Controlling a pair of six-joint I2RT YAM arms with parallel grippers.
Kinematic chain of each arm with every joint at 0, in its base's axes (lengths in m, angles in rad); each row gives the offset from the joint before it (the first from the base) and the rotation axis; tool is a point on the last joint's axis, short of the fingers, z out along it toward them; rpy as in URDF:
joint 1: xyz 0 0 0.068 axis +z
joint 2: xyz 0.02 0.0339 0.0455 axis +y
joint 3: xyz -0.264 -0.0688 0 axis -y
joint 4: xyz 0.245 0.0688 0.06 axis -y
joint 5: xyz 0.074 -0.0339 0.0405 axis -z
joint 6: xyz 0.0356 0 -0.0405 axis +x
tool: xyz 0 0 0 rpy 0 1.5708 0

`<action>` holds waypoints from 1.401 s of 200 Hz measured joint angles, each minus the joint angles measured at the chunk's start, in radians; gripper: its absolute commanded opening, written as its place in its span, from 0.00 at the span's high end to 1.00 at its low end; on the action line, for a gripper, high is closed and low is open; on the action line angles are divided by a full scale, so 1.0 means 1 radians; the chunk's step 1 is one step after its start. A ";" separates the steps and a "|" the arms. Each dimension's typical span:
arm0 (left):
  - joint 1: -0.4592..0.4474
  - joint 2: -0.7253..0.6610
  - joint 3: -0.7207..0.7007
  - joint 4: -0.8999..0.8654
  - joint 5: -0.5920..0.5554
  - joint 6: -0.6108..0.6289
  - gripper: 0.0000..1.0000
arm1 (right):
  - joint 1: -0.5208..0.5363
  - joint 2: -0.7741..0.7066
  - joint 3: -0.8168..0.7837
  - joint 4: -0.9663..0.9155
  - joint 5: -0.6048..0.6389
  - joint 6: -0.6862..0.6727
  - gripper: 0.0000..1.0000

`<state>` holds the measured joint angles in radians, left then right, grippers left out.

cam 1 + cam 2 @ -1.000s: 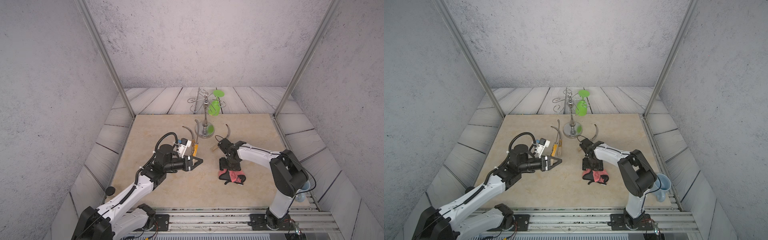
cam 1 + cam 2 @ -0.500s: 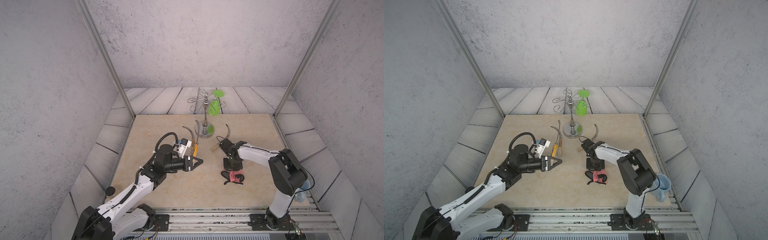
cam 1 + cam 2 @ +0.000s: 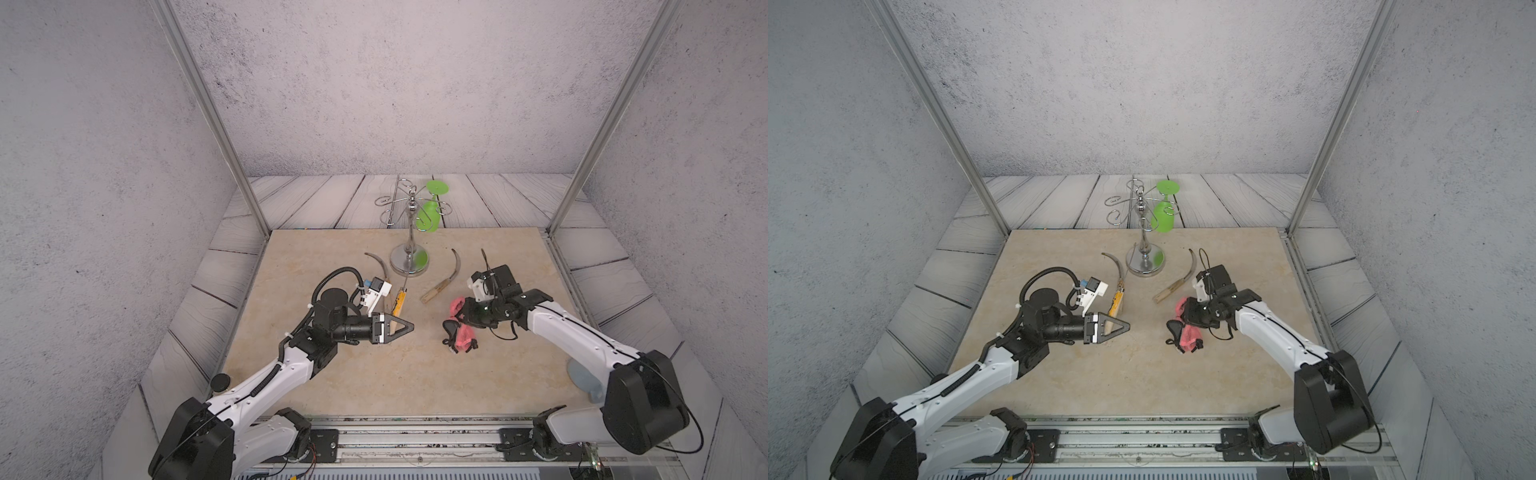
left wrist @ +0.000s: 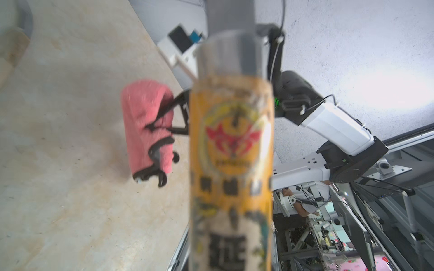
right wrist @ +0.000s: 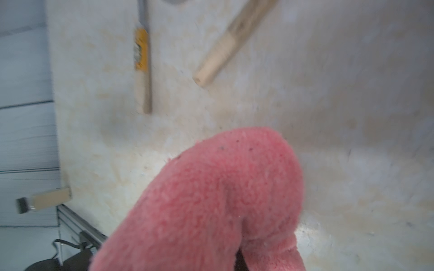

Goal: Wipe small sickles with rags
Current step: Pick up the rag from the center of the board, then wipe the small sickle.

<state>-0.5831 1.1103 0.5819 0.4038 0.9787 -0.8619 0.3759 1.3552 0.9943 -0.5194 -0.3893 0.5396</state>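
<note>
Top views: right end effector (image 3: 459,316) just clamped the pink rag (image 3: 464,337); left end effector (image 3: 405,326) holds a labelled sickle (image 4: 231,145); wiping can start.

both top views look down from high on the whole table (image 3: 374,374). left wrist camera: sickle (image 4: 231,145) close up in the left gripper (image 3: 409,325), rag (image 4: 145,117) beyond it. right wrist camera: same rag, nearer.

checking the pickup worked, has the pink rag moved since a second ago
Yes. The pink rag, clamped by the right gripper, has bunched up, its gripped end now nearer the chrome stand.
</note>
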 measured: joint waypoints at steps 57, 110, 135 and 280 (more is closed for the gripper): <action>-0.109 0.005 0.000 0.004 0.001 0.010 1.00 | -0.101 -0.010 0.229 0.016 -0.093 -0.045 0.88; -0.139 0.046 0.003 0.035 -0.005 -0.002 1.00 | -0.115 0.067 0.254 0.219 -0.266 0.035 0.88; -0.154 0.071 0.015 0.071 -0.005 -0.013 1.00 | -0.115 0.105 0.247 0.336 -0.336 0.107 0.88; -0.172 0.245 0.124 0.175 -0.006 -0.035 1.00 | -0.109 0.033 0.121 0.613 -0.479 0.275 0.88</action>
<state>-0.7547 1.3556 0.7055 0.5785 0.9726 -0.8974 0.2668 1.3880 1.1152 0.0937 -0.8684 0.8143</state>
